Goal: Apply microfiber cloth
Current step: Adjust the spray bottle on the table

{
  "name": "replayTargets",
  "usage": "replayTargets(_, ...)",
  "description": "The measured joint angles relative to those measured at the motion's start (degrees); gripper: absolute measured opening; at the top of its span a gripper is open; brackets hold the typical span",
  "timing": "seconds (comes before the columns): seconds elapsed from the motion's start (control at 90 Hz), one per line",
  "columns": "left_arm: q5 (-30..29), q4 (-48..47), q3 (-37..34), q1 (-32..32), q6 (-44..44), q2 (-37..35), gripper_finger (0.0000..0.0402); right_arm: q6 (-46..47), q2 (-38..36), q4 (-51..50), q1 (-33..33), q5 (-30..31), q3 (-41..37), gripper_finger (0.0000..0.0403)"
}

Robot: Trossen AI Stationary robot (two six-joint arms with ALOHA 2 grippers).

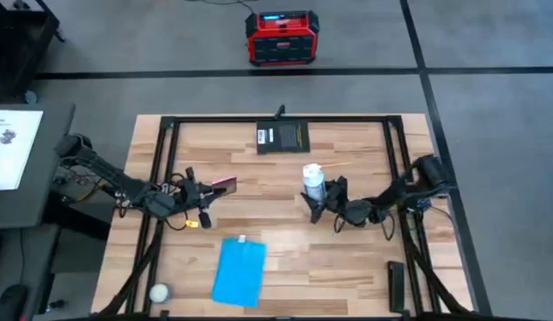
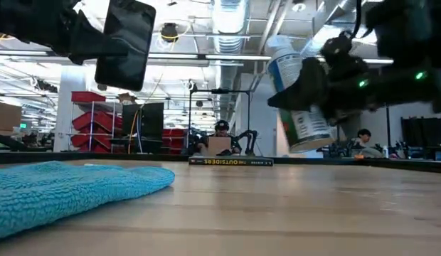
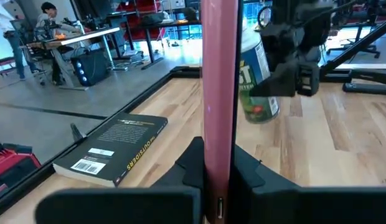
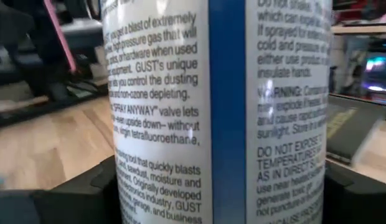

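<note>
From my remote station, I see both arms held above the table with their loads off the wood. The left gripper [image 1: 208,189] is clamped on a pink-backed phone [image 1: 223,184], gripping it by its edge; in the low view the phone [image 2: 125,43] hangs well above the tabletop, dark screen toward the camera, and the left wrist view shows it standing edge-on between the fingers [image 3: 243,171]. The right gripper [image 1: 323,201] is clamped around a white-and-blue duster can [image 1: 313,181], which the low view shows tilted and lifted clear of the table [image 2: 299,99]; its printed label fills the right wrist view [image 4: 218,106].

The cloth [image 1: 238,270] lies flat near the front edge of the table [image 1: 366,259], between the two arms and closer to the left, well apart from both grippers, its small white tag at its far edge. In the low view its folded edge [image 2: 71,186] rests on the wood.

A black book [image 1: 283,137] lies at the far side. A small white ball [image 1: 158,292] sits at the front left corner.
</note>
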Motion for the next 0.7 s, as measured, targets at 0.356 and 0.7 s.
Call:
replayTargets(0.356,0.0,-1.8,0.0,0.0,-2.3,0.1,0.0006,3.8,9.4,4.1,-0.8,-3.8,1.7,0.0282)
replayTargets(0.7,0.0,-1.8,0.0,0.0,-2.3,0.1,0.0006,4.7,9.5,1.8,3.1,-4.6,1.5,0.0282)
